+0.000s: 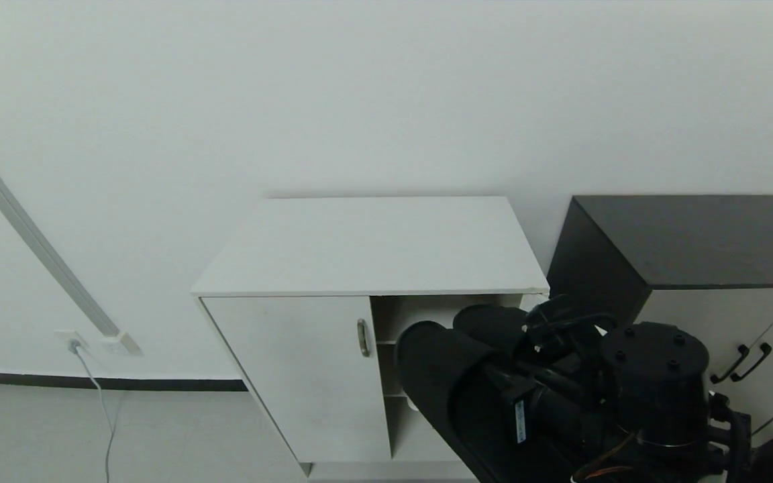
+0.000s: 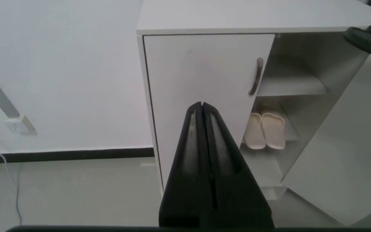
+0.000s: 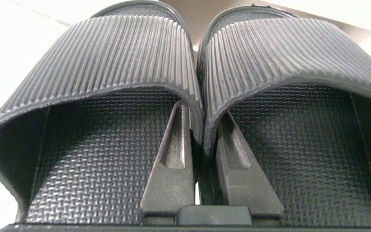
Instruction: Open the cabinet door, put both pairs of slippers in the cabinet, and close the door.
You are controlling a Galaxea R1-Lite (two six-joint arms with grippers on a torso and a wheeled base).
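Note:
A white cabinet point(image 1: 366, 248) stands against the wall, its left door point(image 1: 299, 362) closed and its right side open onto shelves. My right gripper point(image 1: 527, 362) holds a pair of black slippers point(image 1: 440, 365) just in front of the open side, at upper-shelf height. In the right wrist view my right gripper point(image 3: 201, 154) is shut on the black slippers point(image 3: 114, 116), pinching their inner walls together. A pair of white slippers point(image 2: 266, 130) lies on a lower shelf inside. My left gripper point(image 2: 202, 106) is shut, holds nothing, and points at the closed left door point(image 2: 205, 71).
The open right door point(image 2: 346, 148) swings out toward me beside the shelves. A dark-topped cabinet point(image 1: 695, 235) with black handles stands close on the right. A wall socket with a cable point(image 1: 74, 345) is low on the left wall, with bare floor below.

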